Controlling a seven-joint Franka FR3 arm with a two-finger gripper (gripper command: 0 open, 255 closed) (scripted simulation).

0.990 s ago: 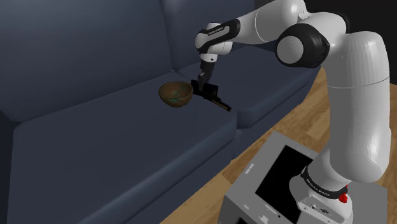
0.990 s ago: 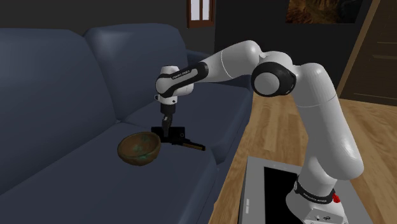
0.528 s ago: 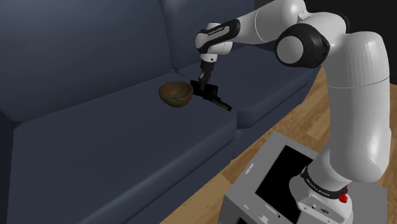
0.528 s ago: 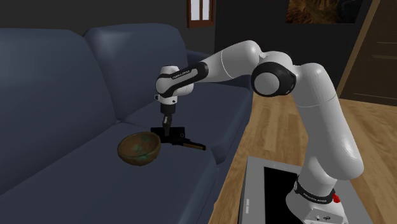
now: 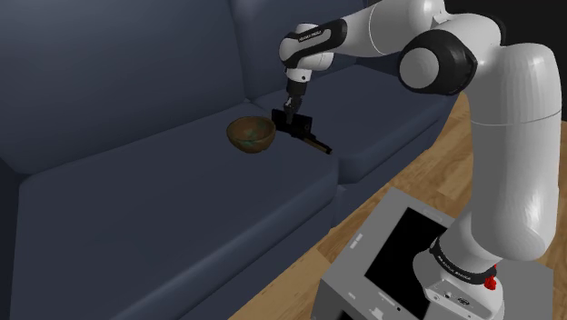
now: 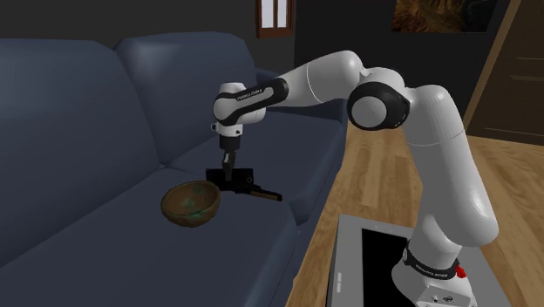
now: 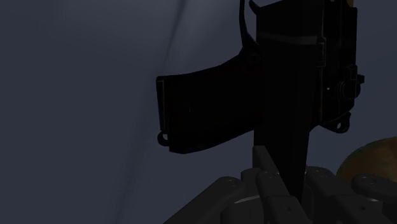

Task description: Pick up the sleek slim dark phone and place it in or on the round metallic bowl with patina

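Slippage is being risked here: the dark phone [image 5: 309, 138] is being gripped near one end, so most of its length is being left jutting away from the bowl [image 5: 251, 135], and it could be twisted out of the grip while it is being carried. A second hazard is being posed by the bowl's rim, just beside the gripped end: if the phone is being swept across too low, the rim could be clipped and the bowl shoved along the sofa seat [image 5: 164, 218]. The jaws of the gripper [image 7: 284, 170] are being held only narrowly apart, clamped on the phone's thin black body in the wrist view. The phone is being held just beside the bowl, near rim height, not yet over it.
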